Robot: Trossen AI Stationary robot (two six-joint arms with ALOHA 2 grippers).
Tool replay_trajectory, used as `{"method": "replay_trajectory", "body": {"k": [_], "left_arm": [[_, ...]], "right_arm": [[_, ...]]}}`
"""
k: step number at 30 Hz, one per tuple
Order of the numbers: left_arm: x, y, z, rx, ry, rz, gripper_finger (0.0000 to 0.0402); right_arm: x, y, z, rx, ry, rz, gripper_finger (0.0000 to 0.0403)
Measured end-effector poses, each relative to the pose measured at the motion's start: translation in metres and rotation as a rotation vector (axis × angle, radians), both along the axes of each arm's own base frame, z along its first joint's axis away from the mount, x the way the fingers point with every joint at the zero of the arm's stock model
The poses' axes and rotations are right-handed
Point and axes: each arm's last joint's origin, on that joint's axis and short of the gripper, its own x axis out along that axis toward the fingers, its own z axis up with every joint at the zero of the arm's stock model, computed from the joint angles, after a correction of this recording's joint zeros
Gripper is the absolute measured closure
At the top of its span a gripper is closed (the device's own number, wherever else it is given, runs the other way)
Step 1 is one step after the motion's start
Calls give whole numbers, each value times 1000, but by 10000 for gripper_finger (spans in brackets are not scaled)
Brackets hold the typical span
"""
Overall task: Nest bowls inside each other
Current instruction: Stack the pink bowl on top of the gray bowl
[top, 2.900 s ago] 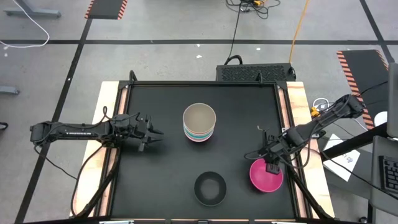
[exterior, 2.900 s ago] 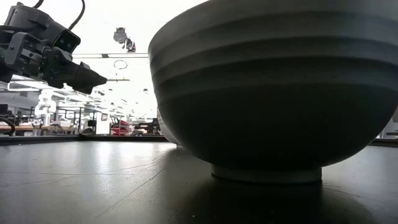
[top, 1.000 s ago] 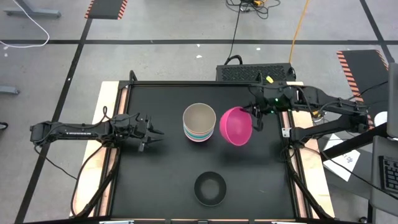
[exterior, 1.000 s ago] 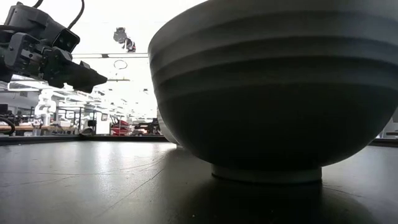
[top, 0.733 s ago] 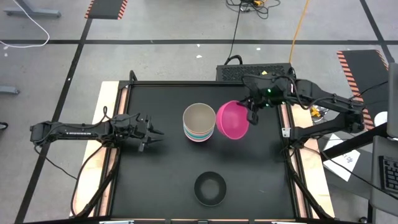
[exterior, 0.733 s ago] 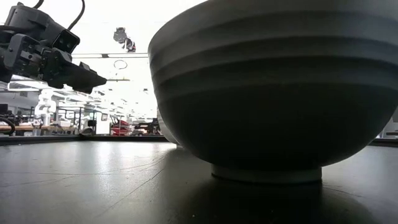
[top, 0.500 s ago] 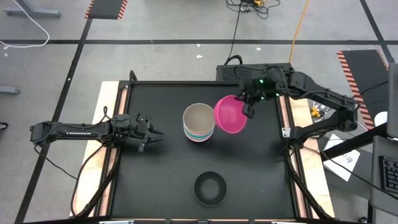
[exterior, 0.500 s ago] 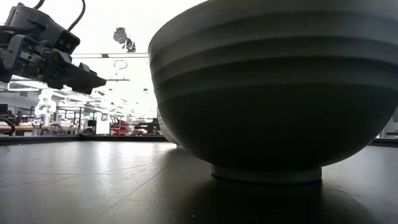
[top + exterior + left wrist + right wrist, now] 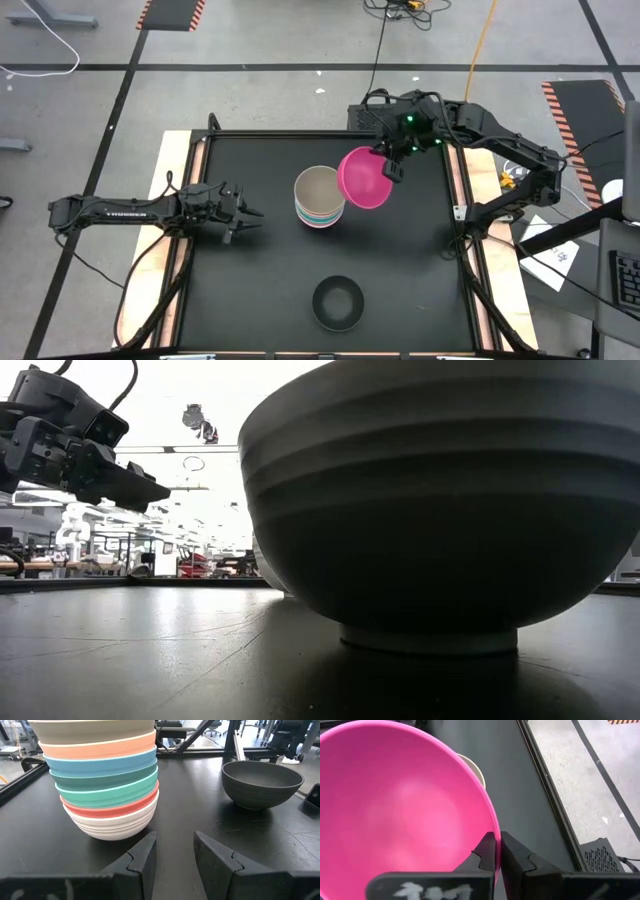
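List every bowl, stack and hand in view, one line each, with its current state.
magenta bowl: lifted, tilted, held at its rim by the right hand, overlapping the stack's edge.
stack of bowls: upright on the table, tan bowl on top, white at the bottom.
black bowl: upright on the table, alone, untouched.
right hand: shut on the magenta bowl's rim.
left hand: open, empty, beside the stack.

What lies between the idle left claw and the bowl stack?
Nothing: the high view shows bare black table between the left claw and the bowl stack.
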Motion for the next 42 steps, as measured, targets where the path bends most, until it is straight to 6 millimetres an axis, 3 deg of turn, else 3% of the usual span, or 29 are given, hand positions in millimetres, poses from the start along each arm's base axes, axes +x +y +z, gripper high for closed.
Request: {"method": "replay_trajectory", "body": {"k": [7, 17, 23, 32, 42], "left_arm": [[0, 0, 0, 1, 0, 0, 270], [0, 0, 0, 9, -1, -2, 270], [0, 0, 0, 8, 0, -1, 270], [0, 0, 0, 6, 2, -1, 270], [-1, 0, -6, -5, 59, -1, 270]], "right_arm": [[7, -8, -4, 38, 7, 12, 401], [41, -24, -20, 62, -50, 92, 400], [52, -33, -30, 88, -29, 106, 400], [88, -47, -29, 111, -17, 167, 400], [110, -54, -25, 118, 60, 197, 401]]}}
